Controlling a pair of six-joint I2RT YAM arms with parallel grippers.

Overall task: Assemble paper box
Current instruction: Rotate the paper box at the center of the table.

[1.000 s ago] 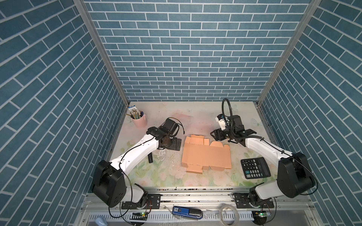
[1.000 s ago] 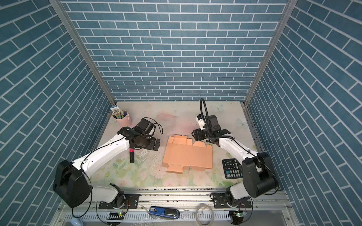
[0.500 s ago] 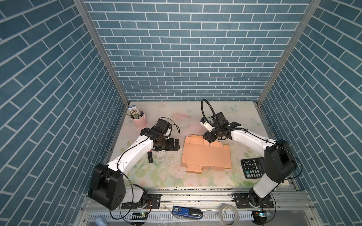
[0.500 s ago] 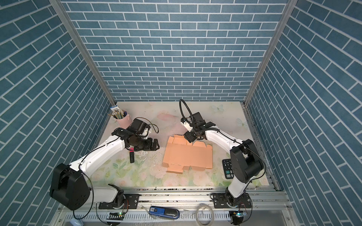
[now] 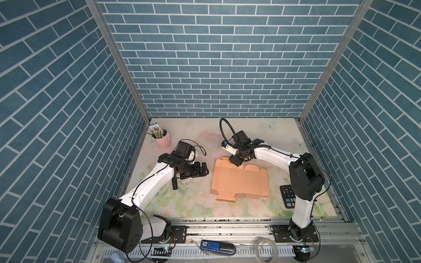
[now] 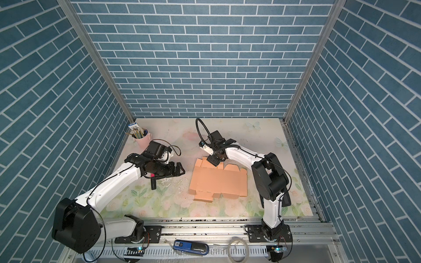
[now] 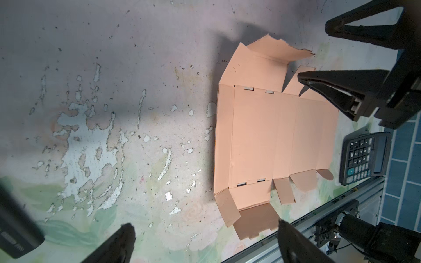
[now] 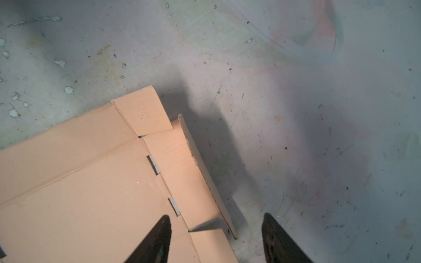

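Flat paper box (image 5: 240,180) lay mid-table, long axis 9 to 3 o'clock, tabs pointing 12 and 6, right gripper (image 8: 214,219) at its 12 o'clock edge, half-open astride 1 raised flap (image 8: 205,175), unclamped, left gripper (image 5: 201,172) at 9 o'clock, wide, empty.

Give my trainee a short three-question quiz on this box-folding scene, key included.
1. True or false: the paper box is already folded shut.
2. Which gripper straddles its raised flap? A) left B) right C) neither
3. Fill in: the black keyed device on the table is a ___.

Key:
1. False. It lies as a mostly flat sheet.
2. B. The right gripper straddles it, jaws open.
3. calculator
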